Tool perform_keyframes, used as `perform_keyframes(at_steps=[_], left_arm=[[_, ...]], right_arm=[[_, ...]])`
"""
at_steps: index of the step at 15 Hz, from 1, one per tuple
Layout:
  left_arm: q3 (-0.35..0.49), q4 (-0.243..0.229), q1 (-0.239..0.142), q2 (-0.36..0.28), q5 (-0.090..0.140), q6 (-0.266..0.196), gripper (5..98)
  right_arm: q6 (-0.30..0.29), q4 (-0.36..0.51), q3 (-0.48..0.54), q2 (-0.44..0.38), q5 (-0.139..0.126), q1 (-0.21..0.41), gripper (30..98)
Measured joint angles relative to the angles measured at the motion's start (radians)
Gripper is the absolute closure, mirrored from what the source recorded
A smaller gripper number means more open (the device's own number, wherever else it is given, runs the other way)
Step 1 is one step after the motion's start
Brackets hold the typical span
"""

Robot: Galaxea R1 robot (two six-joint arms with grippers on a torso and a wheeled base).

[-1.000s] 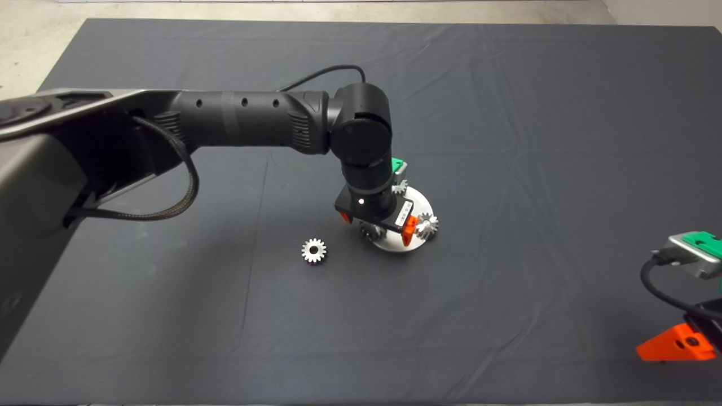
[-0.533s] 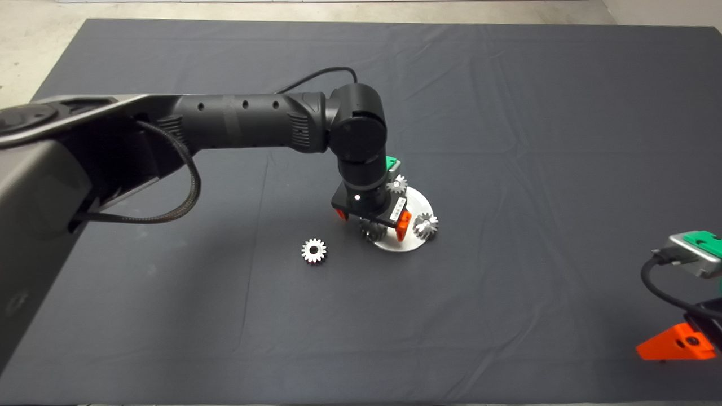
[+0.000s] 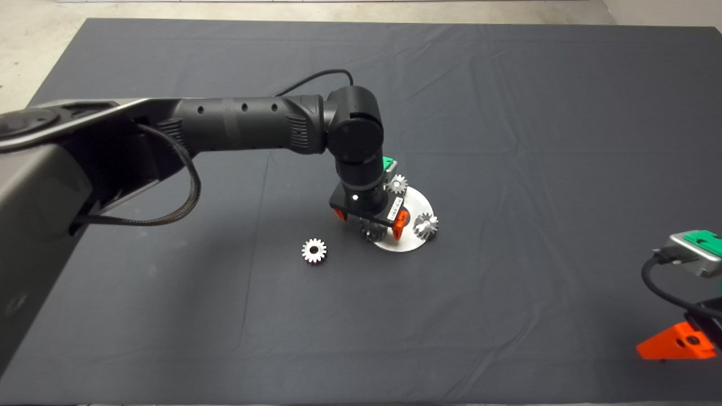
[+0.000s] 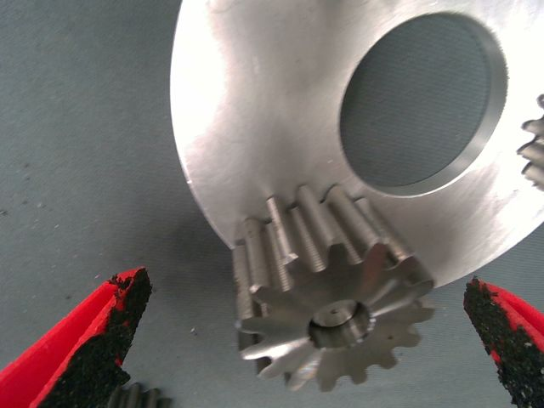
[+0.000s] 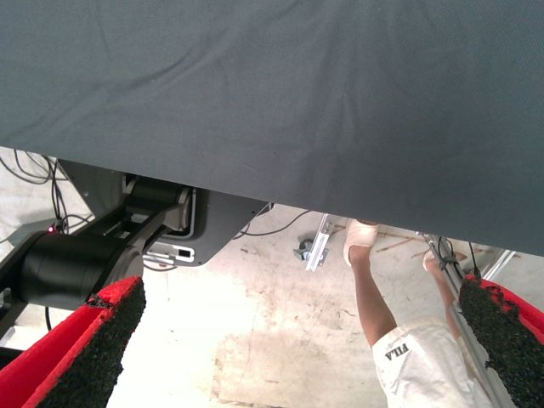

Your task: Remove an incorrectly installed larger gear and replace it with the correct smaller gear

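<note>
The larger gear [image 3: 369,230] sits on the near-left edge of a round silver plate [image 3: 415,198]. My left gripper [image 3: 370,220] hangs right over it, open, one red finger on each side. In the left wrist view the larger gear [image 4: 331,306] stands between the spread pads [image 4: 110,340] without touching them, on the plate [image 4: 255,127], which has a big round hole. The smaller gear [image 3: 313,250] lies loose on the mat to the left of the plate. My right gripper [image 3: 677,344] is parked at the lower right edge, open [image 5: 297,348].
Two other small gears [image 3: 398,184] [image 3: 426,225] sit on the plate's far and right sides. The left arm stretches across the mat from the left. The right wrist view shows the floor beyond the mat and a person's legs [image 5: 374,297].
My left gripper has shifted a little to the left over the larger gear, uncovering more of the two small gears on the plate. The gears and the right arm have not moved.
</note>
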Motion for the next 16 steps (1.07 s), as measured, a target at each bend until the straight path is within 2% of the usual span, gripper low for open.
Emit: perform_keyframes(at_steps=[2, 4, 5, 6, 9, 16], left_arm=[[0.002, 0.001, 0.0, 0.0, 0.0, 0.0, 13.9], [0.007, 0.003, 0.0, 0.001, -0.001, 0.0, 13.9], [0.007, 0.003, 0.0, 0.002, -0.005, 0.0, 14.6], [0.007, 0.003, 0.0, 0.003, -0.02, 0.0, 18.2], [0.009, 0.004, 0.0, 0.021, -0.026, 0.003, 18.9], [0.008, 0.008, 0.0, 0.022, -0.017, 0.003, 28.0]], right_arm=[[0.0, 0.0, 0.0, 0.0, 0.0, 0.0, 30.8], [0.0, 0.0, 0.0, 0.0, 0.0, 0.0, 30.8], [0.0, 0.0, 0.0, 0.0, 0.0, 0.0, 30.8], [0.0, 0.0, 0.0, 0.0, 0.0, 0.0, 30.8], [0.0, 0.0, 0.0, 0.0, 0.0, 0.003, 30.8], [0.0, 0.0, 0.0, 0.0, 0.0, 0.005, 30.8]])
